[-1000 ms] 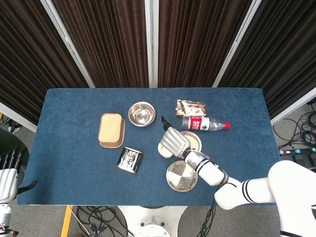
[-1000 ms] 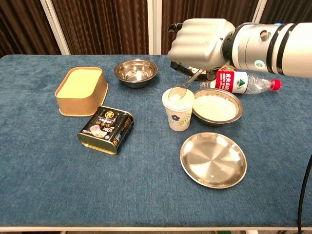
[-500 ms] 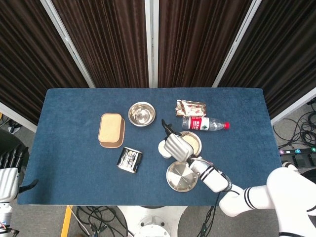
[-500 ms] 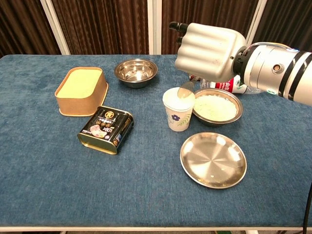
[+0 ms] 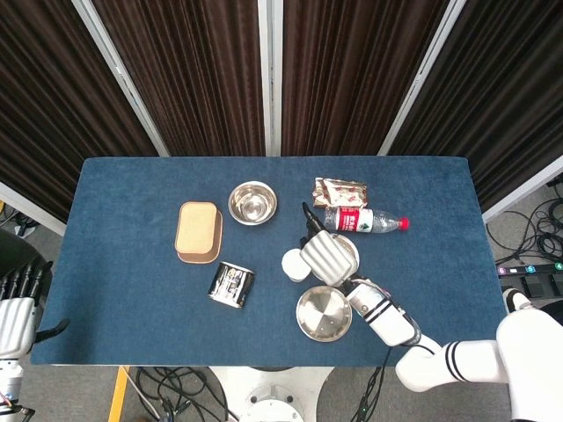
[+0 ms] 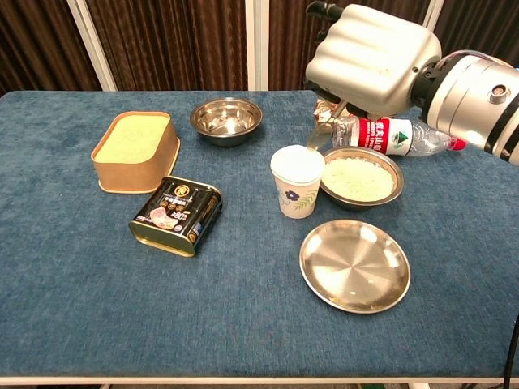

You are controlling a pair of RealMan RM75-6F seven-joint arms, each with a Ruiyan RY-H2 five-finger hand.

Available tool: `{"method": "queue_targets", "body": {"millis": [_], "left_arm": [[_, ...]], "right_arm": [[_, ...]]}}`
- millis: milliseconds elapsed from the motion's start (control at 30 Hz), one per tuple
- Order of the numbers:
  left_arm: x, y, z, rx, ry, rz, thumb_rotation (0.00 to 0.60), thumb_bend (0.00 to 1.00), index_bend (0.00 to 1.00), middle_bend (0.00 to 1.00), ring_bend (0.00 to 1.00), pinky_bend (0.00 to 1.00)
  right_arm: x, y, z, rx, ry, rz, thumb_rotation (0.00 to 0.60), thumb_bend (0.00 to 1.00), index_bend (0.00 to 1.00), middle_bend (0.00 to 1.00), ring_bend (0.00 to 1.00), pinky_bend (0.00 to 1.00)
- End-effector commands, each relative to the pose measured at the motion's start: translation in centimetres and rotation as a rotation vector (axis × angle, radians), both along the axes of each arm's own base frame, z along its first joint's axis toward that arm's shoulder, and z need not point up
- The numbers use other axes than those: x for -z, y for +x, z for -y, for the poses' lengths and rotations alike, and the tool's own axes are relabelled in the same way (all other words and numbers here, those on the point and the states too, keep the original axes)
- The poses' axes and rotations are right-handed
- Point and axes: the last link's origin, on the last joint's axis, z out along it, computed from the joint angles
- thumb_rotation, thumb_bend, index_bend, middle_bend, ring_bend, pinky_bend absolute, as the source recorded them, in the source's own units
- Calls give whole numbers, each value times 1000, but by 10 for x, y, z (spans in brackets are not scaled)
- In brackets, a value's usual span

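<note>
Head view: one right hand [image 5: 329, 256] seen above one paper cup [image 5: 294, 264] and one filled bowl [image 5: 348, 250], one left hand [image 5: 12, 321] kept off the table, grasp unclear; chest view: fingers curled round one spoon [image 6: 319, 134], one plate [image 6: 354, 265], one tin [image 6: 176, 215], one bottle [image 6: 397, 134] counted.

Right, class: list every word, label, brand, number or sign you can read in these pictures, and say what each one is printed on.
Water bottle: red and white label with print, too small to read.
Black tin: gold emblem and lettering on the lid, too blurred to read.
Paper cup: a small flower picture only, no words.
Snack packet: printed wrapper, nothing legible.
Right hand, spoon, bowls, plate: no writing visible.
</note>
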Motion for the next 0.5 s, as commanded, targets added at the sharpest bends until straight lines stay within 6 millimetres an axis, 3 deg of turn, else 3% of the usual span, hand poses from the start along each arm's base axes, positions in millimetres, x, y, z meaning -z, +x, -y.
{"method": "queue_targets", "body": {"millis": [33, 300, 500], "left_arm": [[-1, 1, 1, 1, 5, -2, 600, 27, 112, 41, 32, 60], [-1, 1, 4, -9, 3, -1, 600, 27, 112, 41, 32, 60], [-3, 2, 2, -2, 6, -4, 600, 27, 112, 41, 32, 61]], "right_arm": [[10, -4, -3, -47, 6, -36, 600, 327, 659, 592, 304, 0], [13, -3, -5, -44, 18, 18, 600, 327, 659, 592, 304, 0], [-12, -6, -1, 48, 3, 202, 600, 327, 659, 592, 304, 0]]}}
